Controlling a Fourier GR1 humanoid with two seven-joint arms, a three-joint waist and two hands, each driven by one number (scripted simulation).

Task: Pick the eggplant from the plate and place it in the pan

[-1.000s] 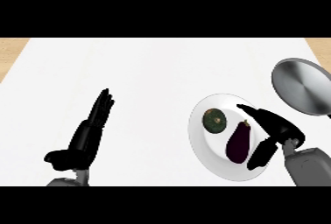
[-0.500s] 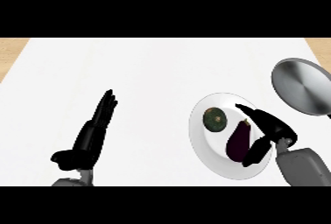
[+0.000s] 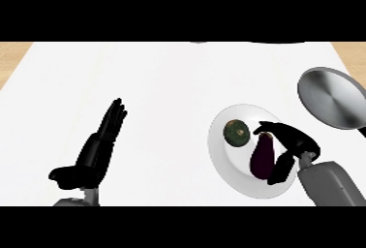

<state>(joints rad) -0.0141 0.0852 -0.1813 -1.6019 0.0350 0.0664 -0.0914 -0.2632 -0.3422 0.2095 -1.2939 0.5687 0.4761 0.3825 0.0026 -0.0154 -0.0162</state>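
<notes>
A white counter (image 3: 164,87) seen from steeply above. At lower right sits a white plate (image 3: 227,169) holding a dark purple eggplant (image 3: 262,155) that lies lengthwise, with a round green vegetable (image 3: 236,132) just beside it to the left. The right hand (image 3: 292,141) is over the plate, thumb and fingers curled around the eggplant from its right side. It appears to be closing on it, though whether the fingers already touch the skin is hard to tell, since black hand and dark eggplant blur together. The eggplant lies on the plate, not lifted.

A steel pan (image 3: 333,97) lies near the right edge, above the plate and apart from it; its right side is cut off by the frame.

The step in hand is the grasp. Next would come a lift clear of the plate rim, then a carry up and rightward to the pan.

The left hand (image 3: 97,150) rests open at lower left, fingers straight, holding nothing.
</notes>
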